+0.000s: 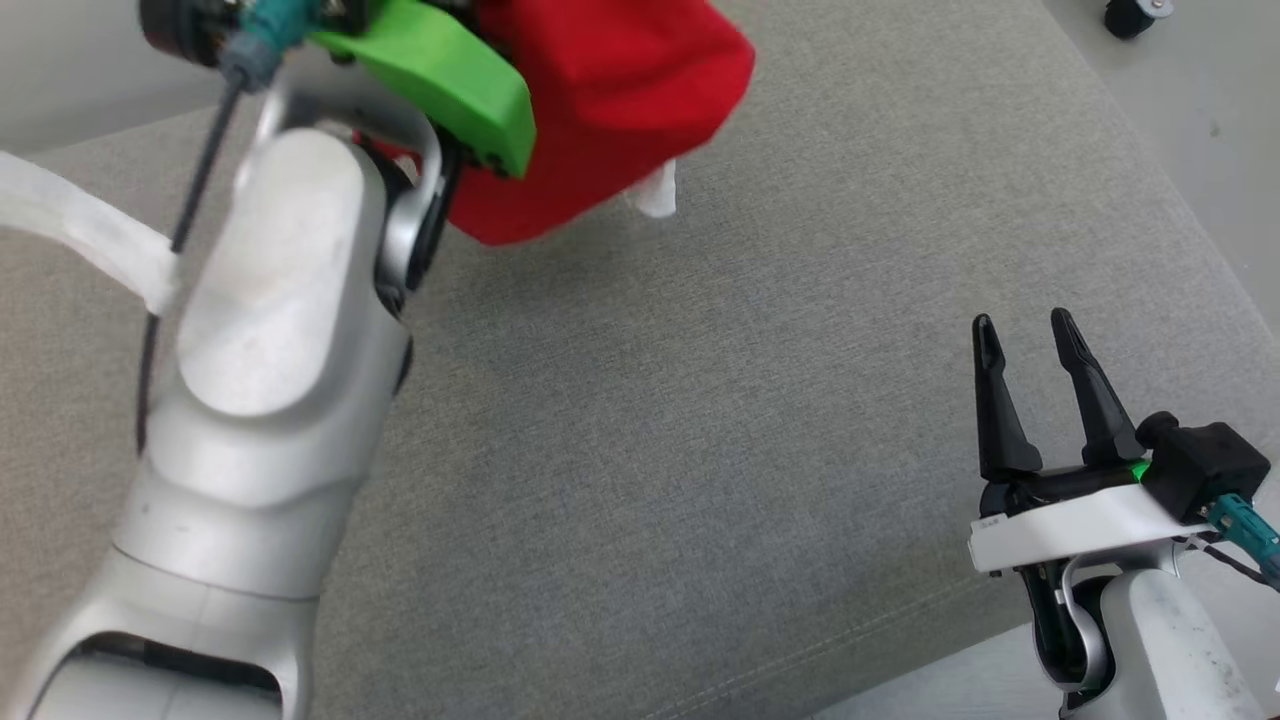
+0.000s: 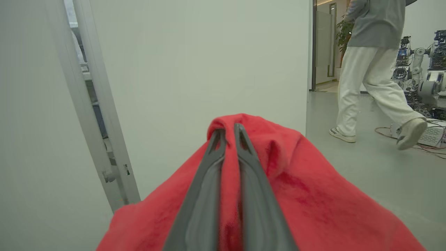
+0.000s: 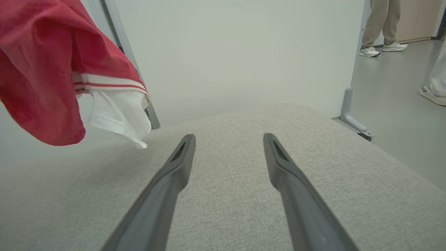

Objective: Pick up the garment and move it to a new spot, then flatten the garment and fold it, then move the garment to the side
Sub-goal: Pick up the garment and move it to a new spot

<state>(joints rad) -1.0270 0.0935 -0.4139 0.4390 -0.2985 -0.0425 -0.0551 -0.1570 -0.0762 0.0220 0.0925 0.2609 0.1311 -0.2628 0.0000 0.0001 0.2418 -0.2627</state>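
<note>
the wide grey cushion (image 1: 700, 450) lay open across its middle and right. the left forearm (image 1: 270, 330) and hanging red garment (image 1: 620, 100) blocked its far left; a white wall (image 3: 237, 52) closed the far edge.

A robotics lab is indicated — white robot arms (image 2: 416, 55) and racks of equipment are seen past an opening, with loose cables (image 2: 432, 148) strewn over a smooth grey floor (image 2: 366, 174). Plain pale partition walls (image 2: 209, 62) are set around the work area, and a person (image 2: 369, 69) is seen walking by.
</note>
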